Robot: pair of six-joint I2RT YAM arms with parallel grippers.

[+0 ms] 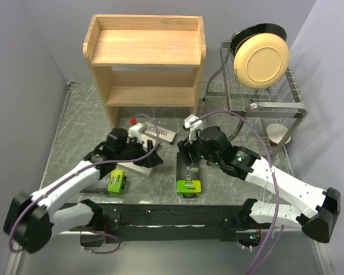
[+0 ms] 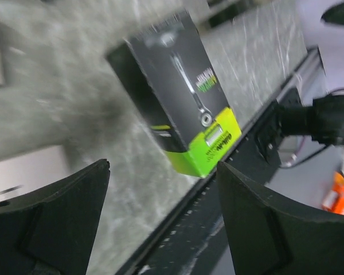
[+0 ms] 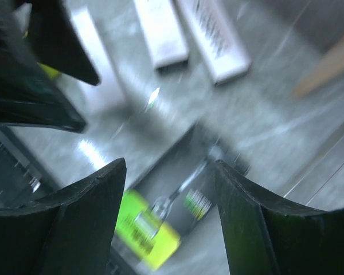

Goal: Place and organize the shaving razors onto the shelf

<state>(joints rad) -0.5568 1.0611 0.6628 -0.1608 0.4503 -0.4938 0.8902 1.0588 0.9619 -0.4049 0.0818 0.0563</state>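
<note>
The light wooden shelf point(image 1: 144, 54) stands at the back with nothing on either tier. A black-and-lime razor pack point(image 1: 188, 175) lies flat near the front edge. My right gripper point(image 1: 187, 156) hovers open well above it, and the pack point(image 3: 160, 220) shows between its open fingers point(image 3: 92, 223). A second black-and-lime pack point(image 1: 111, 182) lies front left. Slim white razor boxes point(image 1: 160, 133) lie below the shelf, and another point(image 1: 139, 167) lies under my left gripper point(image 1: 153, 158), which is open and empty. The left wrist view shows a black-and-lime pack point(image 2: 183, 91) beyond its open fingers point(image 2: 63, 217).
A wire dish rack point(image 1: 264, 97) with a cream plate point(image 1: 261, 59) stands at the back right, with a small bowl point(image 1: 278, 135) under it. A black rail point(image 1: 172, 215) runs along the table's front edge. Grey walls close in on the left and back.
</note>
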